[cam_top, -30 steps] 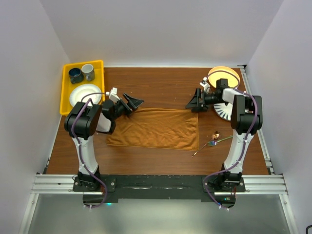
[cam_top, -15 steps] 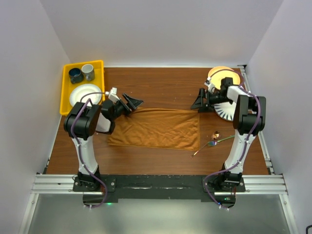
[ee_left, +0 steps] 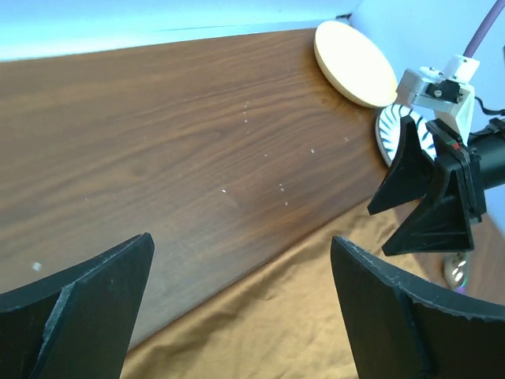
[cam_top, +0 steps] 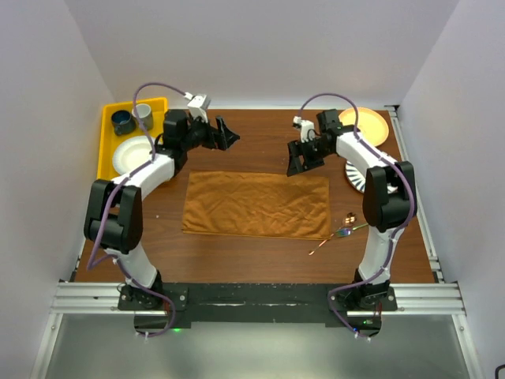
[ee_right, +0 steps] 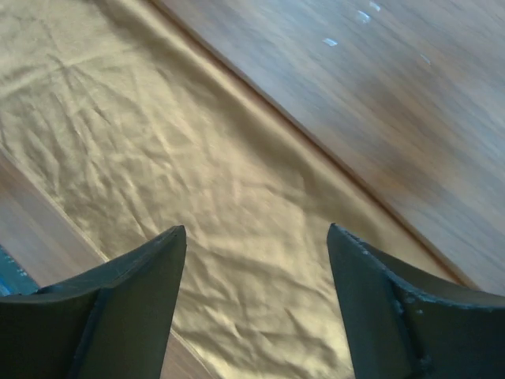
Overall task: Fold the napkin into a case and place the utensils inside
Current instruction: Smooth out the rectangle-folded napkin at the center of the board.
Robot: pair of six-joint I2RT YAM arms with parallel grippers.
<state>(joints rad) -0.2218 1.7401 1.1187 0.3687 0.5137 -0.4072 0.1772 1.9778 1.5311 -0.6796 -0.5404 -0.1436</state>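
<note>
**Napkin flat at mid-table, both pincers open above its far edge**

The wooden table (cam_top: 260,134) is seen from above. The rust-brown napkin (cam_top: 256,205) is spread on it as a wide rectangle, lying flat at the middle and somewhat nearer the near edge. A yellow tray (cam_top: 102,150) is set at the far left corner; a white plate (cam_top: 126,155) and two cups (cam_top: 142,116) are held in it. A tan plate (cam_top: 371,126) is placed at the far right corner, with a white patterned plate (cam_top: 353,175) near the right edge.

The left pincer (cam_top: 227,134) is held open, with nothing between its fingers, over bare wood beyond the napkin's far left corner. The right pincer (cam_top: 295,160) is likewise spread and empty, above the napkin's far right part. The utensils (cam_top: 345,232) are left on the table just beside the napkin's near right corner, outside the cloth.
</note>
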